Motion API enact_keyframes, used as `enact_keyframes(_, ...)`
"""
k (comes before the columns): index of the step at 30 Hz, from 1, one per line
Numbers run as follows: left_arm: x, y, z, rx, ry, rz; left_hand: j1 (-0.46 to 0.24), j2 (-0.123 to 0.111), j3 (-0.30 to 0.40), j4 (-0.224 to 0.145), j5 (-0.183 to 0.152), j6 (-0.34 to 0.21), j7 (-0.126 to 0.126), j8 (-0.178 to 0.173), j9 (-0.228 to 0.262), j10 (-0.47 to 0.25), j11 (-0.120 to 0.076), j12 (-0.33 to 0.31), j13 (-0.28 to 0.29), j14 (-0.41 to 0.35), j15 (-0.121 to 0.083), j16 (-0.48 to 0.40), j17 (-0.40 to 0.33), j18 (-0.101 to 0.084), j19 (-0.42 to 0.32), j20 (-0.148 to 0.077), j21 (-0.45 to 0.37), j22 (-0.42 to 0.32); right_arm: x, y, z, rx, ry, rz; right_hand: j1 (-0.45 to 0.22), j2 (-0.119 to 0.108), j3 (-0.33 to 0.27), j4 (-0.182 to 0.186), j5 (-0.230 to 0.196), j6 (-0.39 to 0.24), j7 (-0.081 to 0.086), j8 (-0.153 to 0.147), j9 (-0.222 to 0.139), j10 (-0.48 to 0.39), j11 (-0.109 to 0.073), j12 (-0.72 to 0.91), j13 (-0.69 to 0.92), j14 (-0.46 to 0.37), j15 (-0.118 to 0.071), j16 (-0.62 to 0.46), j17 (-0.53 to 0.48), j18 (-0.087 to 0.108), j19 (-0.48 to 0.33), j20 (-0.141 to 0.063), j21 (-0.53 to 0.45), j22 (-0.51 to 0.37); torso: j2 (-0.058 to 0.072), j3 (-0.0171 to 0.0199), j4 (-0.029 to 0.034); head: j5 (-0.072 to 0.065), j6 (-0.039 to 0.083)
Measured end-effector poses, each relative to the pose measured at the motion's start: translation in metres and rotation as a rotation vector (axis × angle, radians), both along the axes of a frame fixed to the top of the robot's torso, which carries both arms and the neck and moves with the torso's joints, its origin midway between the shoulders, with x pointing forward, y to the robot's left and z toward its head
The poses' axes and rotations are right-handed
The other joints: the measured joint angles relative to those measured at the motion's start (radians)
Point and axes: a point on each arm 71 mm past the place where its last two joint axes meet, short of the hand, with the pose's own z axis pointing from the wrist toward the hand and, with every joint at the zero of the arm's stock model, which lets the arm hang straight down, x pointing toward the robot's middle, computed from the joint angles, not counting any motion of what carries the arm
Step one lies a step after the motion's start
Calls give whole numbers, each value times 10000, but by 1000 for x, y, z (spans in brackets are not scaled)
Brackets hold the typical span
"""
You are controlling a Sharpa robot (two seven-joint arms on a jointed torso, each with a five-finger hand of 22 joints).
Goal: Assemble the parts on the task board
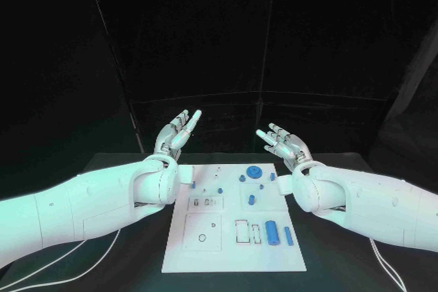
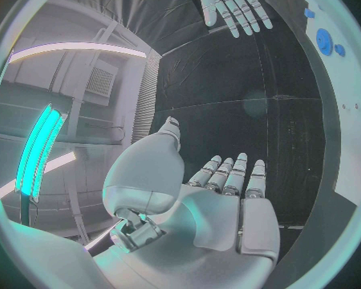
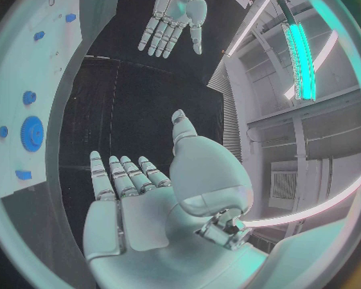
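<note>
Head view: left hand (image 1: 177, 132) and right hand (image 1: 284, 142) raised past the board (image 1: 233, 257), fingers spread, empty; blue parts (image 1: 270, 229) lie on it; assembly looks unstarted; next: reach down, grasp one.

Both white arms reach forward over the table, one on each side of the board (image 1: 233, 217), forearms level with its near half. The left hand (image 1: 177, 133) is raised beyond the board's far left corner, palm facing inward, fingers straight, close together and pointing away from the robot, holding nothing. The right hand (image 1: 284, 142) is raised beyond the board's far right corner in the same way, palm facing inward, fingers slightly spread, empty. Neither hand touches the board. The two hands are well apart, roughly mirror images, with the board's far edge between them
</note>
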Motion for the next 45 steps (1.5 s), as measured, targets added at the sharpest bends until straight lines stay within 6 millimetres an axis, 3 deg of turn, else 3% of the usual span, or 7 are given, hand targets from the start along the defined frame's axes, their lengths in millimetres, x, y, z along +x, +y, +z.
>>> enact_keyframes(12, 1, 11, 1, -662, -95, -189, 714, 397, -232, -245, 41, 489, 25, 104, 63, 426, 601, 89, 79, 887, 299, 346, 187, 391, 445, 364, 263, 149, 13, -12, 2, -930, -243, 1226, 1587, 144, 275, -836, -181, 1742, 130, 246, 165, 2800, 455, 506, 222, 2632, 328, 506, 214, 468, 2340, 99, 922, 420, 16, 0, 0, 0, -78)
enact_keyframes(21, -2, 20, 4, -911, -139, -339, 1956, 216, -396, -1474, 41, 3539, 244, 590, 311, 5288, 1495, 1049, 447, 5123, 864, 1648, 745, 388, 4417, 375, 1933, 966, 16, -26, 12, -2803, -1377, 1622, 2290, 70, 626, -1653, -260, 4548, 375, 610, 370, 5972, 210, 1106, 352, 5914, -16, 1121, 365, 1013, 4162, 72, 1750, 669, 128, -11, 23, -12, -64)
enact_keyframes(25, -5, 26, 7, -976, -169, -388, 2550, 109, -403, -2006, 41, 4988, 419, 748, 389, 7217, 1187, 1366, 507, 6436, 568, 1918, 804, 386, 5883, 324, 2479, 1147, 18, -28, 21, -3693, -1942, 1850, 2377, 53, 788, -2040, -260, 5744, 554, 697, 415, 6843, 53, 1107, 356, 6976, -230, 1250, 404, 1170, 4810, -31, 2071, 746, 215, -7, 62, -29, -9)
enact_keyframes(34, -20, 34, 16, -1254, -258, -927, 2850, 146, -389, -2518, 40, 6773, 758, 772, 425, 8186, 853, 1150, 484, 8174, 78, 2041, 991, 615, 7773, 20, 2941, 1212, 25, -19, 44, -5908, -3189, 2630, 2497, 92, 1175, -2728, -198, 7523, 909, 814, 452, 8462, -354, 1107, 366, 9279, -872, 1615, 576, 1169, 6310, -621, 3117, 1127, 535, -35, 94, -122, 81)
enact_keyframes(40, -33, 29, 22, -1533, -279, -1482, 2850, 146, -405, -2535, 40, 7183, 892, 772, 445, 8327, 856, 1092, 484, 8218, 106, 1887, 1002, 615, 7872, 3, 2844, 1118, 30, -13, 57, -7685, -3712, 2963, 2558, 21, 1312, -2865, -213, 8295, 667, 879, 474, 9486, -688, 1106, 395, 10774, -1327, 2031, 864, 1167, 7204, -1098, 4176, 1656, 804, -76, 121, -201, 299)
enact_keyframes(42, -37, 26, 24, -1628, -266, -1665, 2850, 146, -414, -2543, 41, 7184, 893, 772, 445, 8327, 856, 1092, 484, 8219, 105, 1858, 1002, 615, 7902, 29, 2808, 1106, 30, -10, 59, -8381, -3857, 3078, 2426, -111, 1380, -2933, -331, 8949, 350, 909, 489, 10500, -1140, 1051, 453, 12482, -1895, 2777, 1407, 1328, 8209, -1646, 5515, 2350, 891, -86, 132, -221, 352)
enact_keyframes(45, -41, 24, 25, -1712, -260, -1837, 2850, 146, -414, -2543, 41, 7184, 893, 772, 445, 8362, 892, 1092, 485, 8218, 106, 1858, 1002, 614, 7902, 29, 2808, 1106, 30, -3, 61, -9259, -4052, 3245, 2373, -239, 1415, -2967, -260, 9069, 280, 829, 478, 10619, -1209, 781, 442, 12741, -2055, 3468, 1906, 1324, 8536, -1871, 6284, 2784, 1036, -104, 150, -226, 414)
